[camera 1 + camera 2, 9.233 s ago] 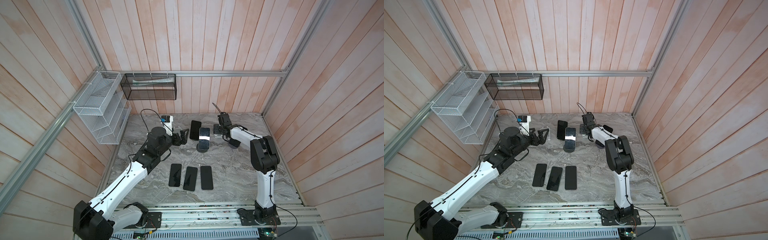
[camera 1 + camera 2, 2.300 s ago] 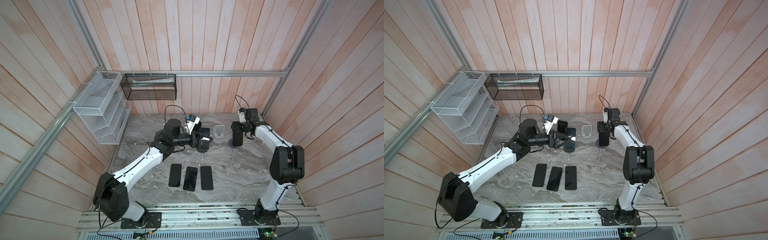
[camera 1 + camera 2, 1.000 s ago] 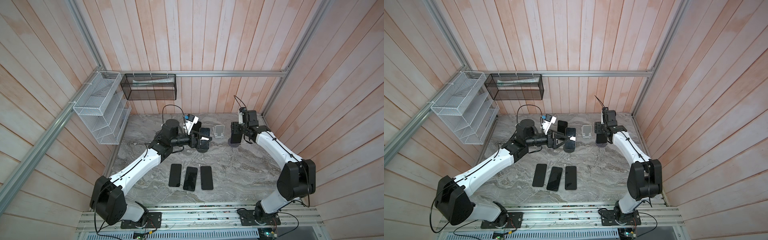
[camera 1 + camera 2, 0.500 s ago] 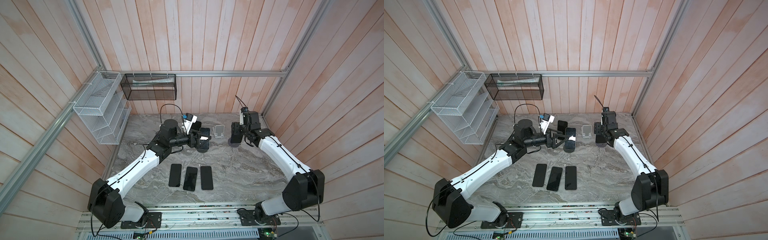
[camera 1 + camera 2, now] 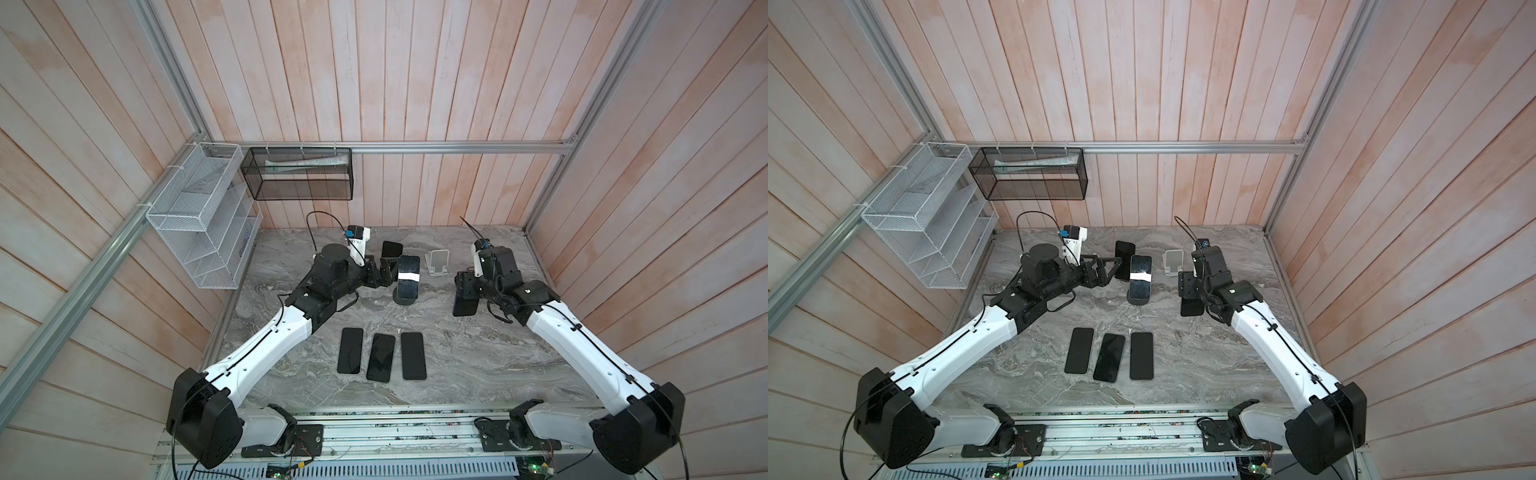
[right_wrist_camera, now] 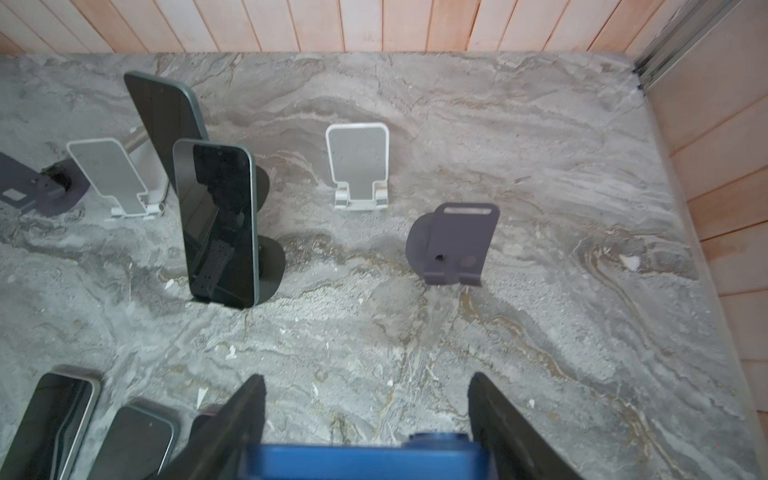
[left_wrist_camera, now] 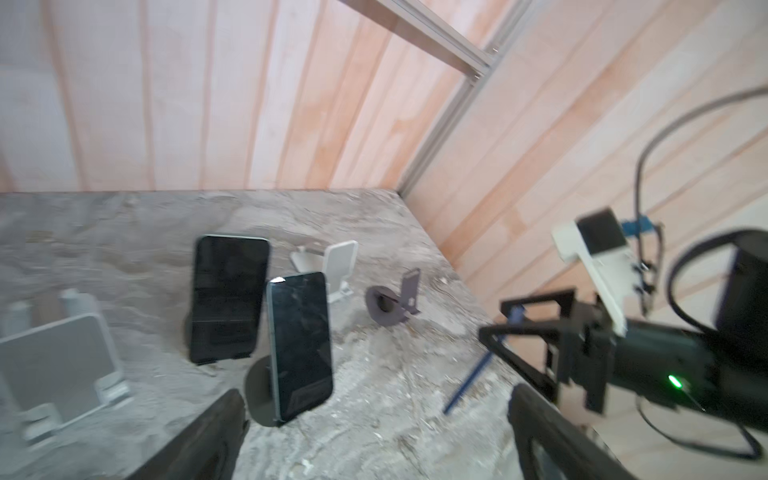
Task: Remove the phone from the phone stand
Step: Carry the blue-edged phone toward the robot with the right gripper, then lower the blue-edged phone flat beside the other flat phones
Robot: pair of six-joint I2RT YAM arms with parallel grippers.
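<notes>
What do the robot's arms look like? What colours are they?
Both match: the left arm and right arm have white shells and chunky black round joints. The left gripper and right gripper are black, with fingers like open triangle frames. Thin dark cables loop near the wrists, beside a white camera mount. A small green light glows on the right arm.

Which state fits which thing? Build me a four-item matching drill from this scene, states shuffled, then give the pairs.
Things:
1. left gripper
2. right gripper
3. white stand
4. three front phones

States:
A. empty
B. lying flat
C. open
D. shut on the held phone

Pairs: 1-C, 2-D, 3-A, 4-B.
</notes>
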